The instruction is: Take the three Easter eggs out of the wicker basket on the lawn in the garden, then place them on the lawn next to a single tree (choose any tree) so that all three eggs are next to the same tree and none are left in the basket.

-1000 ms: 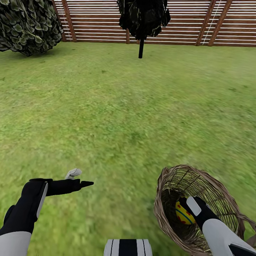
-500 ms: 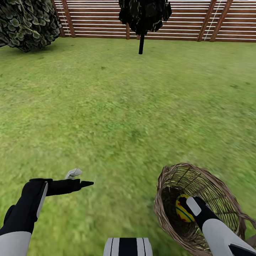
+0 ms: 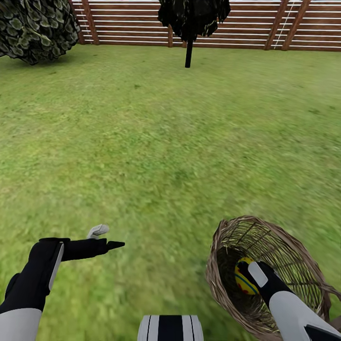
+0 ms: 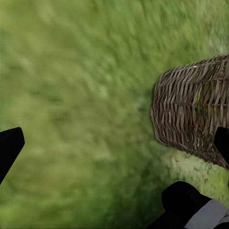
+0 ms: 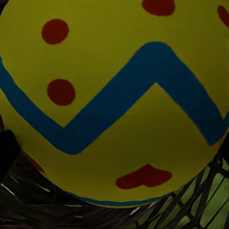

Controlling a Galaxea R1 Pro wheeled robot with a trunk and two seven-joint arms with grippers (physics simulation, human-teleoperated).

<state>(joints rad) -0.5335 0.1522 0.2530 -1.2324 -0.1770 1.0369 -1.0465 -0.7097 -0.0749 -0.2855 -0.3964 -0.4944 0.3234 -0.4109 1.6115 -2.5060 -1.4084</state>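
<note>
So the right gripper (image 3: 249,273) is down inside the basket (image 3: 284,246), right up against an egg (image 3: 244,276) — in the right wrist view the egg (image 5: 114,95) is huge, sitting dead ahead between the fingers. Can't honestly tell if it's clamped yet or just hugging it. The basket's upright, mouth facing up, low on the right side, so the right arm is obviously the one for this. Left gripper (image 3: 105,237) hangs over bare lawn (image 3: 156,142) with its fingers spread, holding nothing. Way off by the fence (image 3: 246,23) there's a dark tree (image 3: 189,28) and a leafy bush (image 3: 33,26).
</note>
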